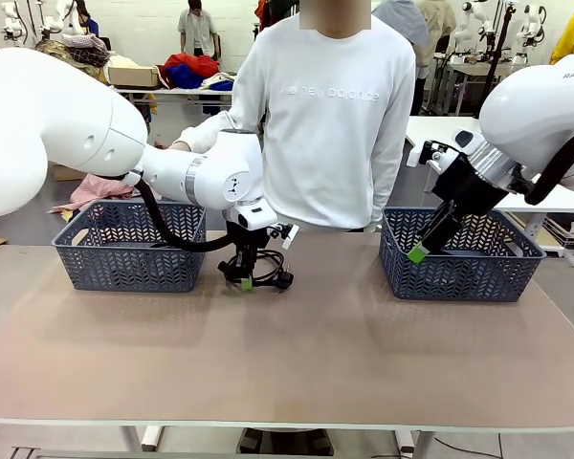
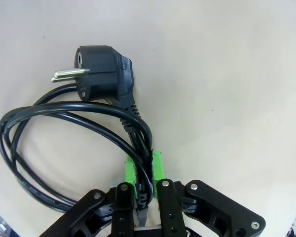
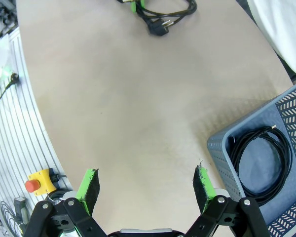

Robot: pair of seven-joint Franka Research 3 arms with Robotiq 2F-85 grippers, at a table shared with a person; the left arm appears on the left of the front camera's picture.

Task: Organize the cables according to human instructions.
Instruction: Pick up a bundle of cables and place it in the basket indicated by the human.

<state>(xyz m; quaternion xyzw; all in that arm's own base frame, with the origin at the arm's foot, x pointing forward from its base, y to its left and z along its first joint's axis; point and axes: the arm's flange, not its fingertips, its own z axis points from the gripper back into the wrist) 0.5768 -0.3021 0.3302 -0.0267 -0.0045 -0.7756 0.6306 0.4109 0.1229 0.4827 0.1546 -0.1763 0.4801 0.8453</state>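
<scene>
Left gripper (image 2: 144, 170) clamps power cord coil (image 2: 74, 128) (strands bundled for lifting) mid-table far side; right gripper (image 3: 145, 190) jaws wide, empty, near right basket (image 1: 459, 277).

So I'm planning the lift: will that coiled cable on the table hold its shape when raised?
Probably not. The left pincer pinches only a few strands of the cable, so the loose loops will likely sag. Its heavy-looking plug may dangle and swing.

The beige table (image 1: 316, 354) carries two grey baskets (image 1: 129, 247) (image 1: 459, 256) and a coiled cable (image 1: 264, 277).
</scene>
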